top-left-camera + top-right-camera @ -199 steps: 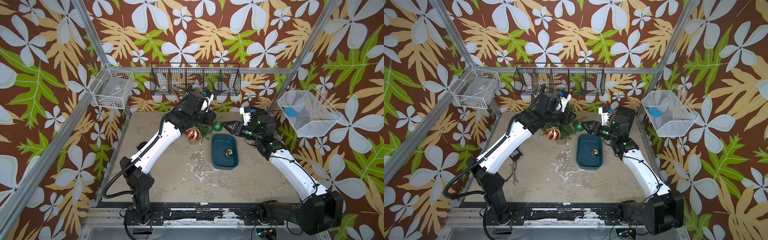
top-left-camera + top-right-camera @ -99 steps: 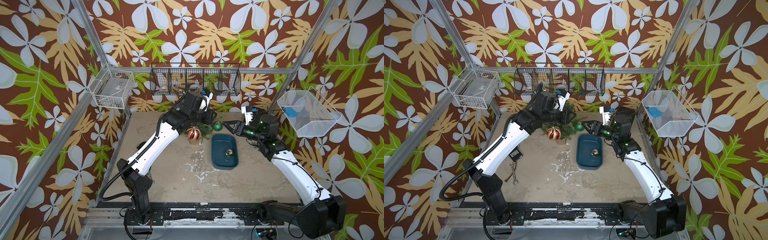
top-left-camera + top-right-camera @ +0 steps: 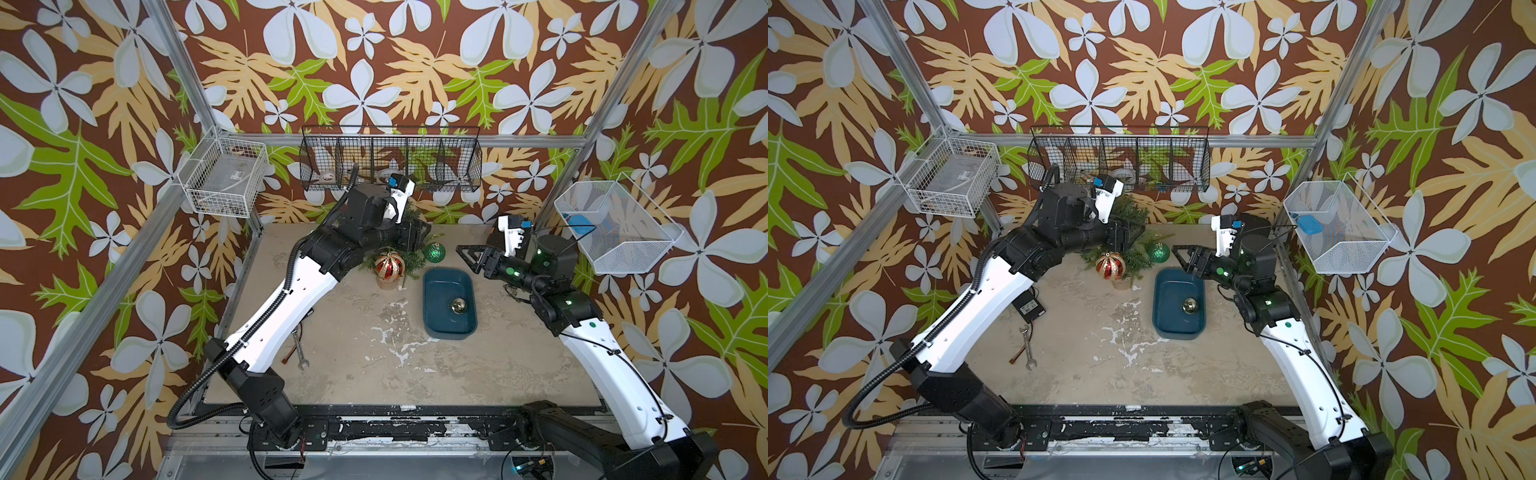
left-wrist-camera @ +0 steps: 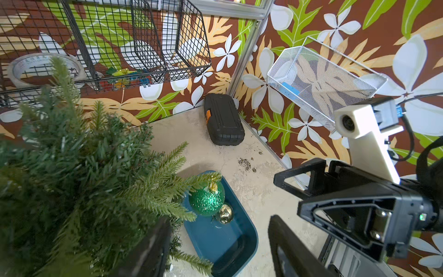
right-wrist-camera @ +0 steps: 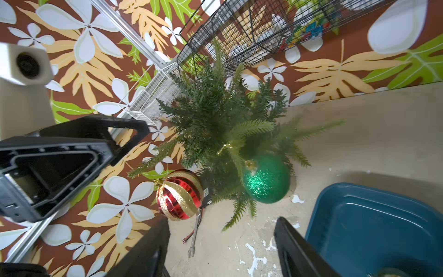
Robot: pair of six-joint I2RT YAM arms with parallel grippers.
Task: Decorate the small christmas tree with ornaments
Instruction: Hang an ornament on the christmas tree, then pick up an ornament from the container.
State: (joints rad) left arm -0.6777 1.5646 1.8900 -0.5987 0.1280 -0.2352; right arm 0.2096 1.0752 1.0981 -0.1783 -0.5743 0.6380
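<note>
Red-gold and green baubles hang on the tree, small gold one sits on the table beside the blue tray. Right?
Not quite: the small gold bauble lies inside the blue tray, not beside it; both top views show it. The red-gold bauble and green bauble do hang on the tree.

Bright, even, diffuse light fills both top views. The surface carries only soft, faint shadows beneath the arms, and detail stays sharp into the corners. The blue tray has a mild sheen inside. Both wrist views bend straight lines toward their edges, as a wide lens does. In the left wrist view the nearest needles of the small christmas tree turn soft and dark. In the right wrist view its outer twigs smear, while the green bauble and the red-and-gold bauble throw glitter glints.
</note>
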